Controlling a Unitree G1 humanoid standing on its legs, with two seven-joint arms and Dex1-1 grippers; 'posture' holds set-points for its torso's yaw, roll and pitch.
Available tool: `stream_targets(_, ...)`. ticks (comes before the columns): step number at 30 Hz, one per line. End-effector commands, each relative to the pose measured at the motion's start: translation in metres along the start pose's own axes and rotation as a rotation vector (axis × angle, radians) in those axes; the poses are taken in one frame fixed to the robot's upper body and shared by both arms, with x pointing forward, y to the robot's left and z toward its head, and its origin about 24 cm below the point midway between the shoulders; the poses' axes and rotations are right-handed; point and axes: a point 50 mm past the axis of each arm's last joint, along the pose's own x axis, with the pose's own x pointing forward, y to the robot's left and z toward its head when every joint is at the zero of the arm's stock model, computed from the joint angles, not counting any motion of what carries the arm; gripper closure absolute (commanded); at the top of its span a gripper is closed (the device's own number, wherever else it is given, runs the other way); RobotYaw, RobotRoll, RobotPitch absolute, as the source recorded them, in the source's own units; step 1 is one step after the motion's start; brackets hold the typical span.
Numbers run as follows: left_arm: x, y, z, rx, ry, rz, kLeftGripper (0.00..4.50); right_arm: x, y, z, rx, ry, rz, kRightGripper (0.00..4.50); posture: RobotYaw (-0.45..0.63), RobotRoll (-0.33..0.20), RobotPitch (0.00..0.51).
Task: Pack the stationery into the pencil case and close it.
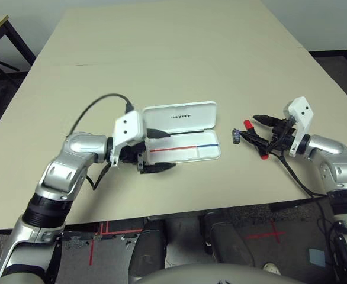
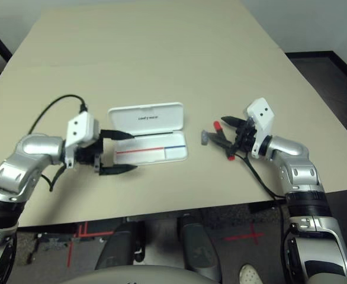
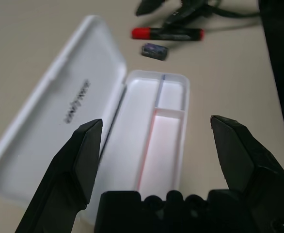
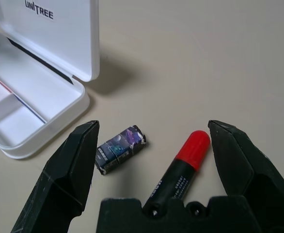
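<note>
**Case open, nothing packed yet**

Head view: the pencil case (image 1: 184,147) lies open at frame centre on the counter (image 1: 161,53), its tray bare. The left gripper (image 1: 157,150) is spread at its left end.

Left wrist view: the tray compartments are empty.

Right wrist view: the right gripper (image 4: 151,145) is spread over the red marker (image 4: 181,167) and the dark piece (image 4: 118,148) (both apart from the case). Packing and closing remain.

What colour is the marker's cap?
Red, on a black-bodied marker; it shows best in the right wrist view.
</note>
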Motion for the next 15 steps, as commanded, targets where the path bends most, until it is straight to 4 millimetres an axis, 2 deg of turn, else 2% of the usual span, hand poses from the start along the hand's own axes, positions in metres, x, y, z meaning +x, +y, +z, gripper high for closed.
stream_targets(1,-0.013,0.004,-0.010,-0.051,0.007,0.103,0.02,-0.005,0.006,0.002,0.014,-0.026,0.031,0.00,-0.14,0.000,0.151)
stream_targets(7,-0.031,0.012,-0.023,-0.059,0.027,0.183,0.02,-0.008,0.008,0.003,0.018,-0.021,0.035,0.00,-0.13,0.000,0.148)
stream_targets(15,-0.016,0.002,-0.008,0.025,0.004,0.049,0.02,-0.011,0.004,0.000,0.069,0.006,-0.170,0.00,-0.13,0.000,0.152)
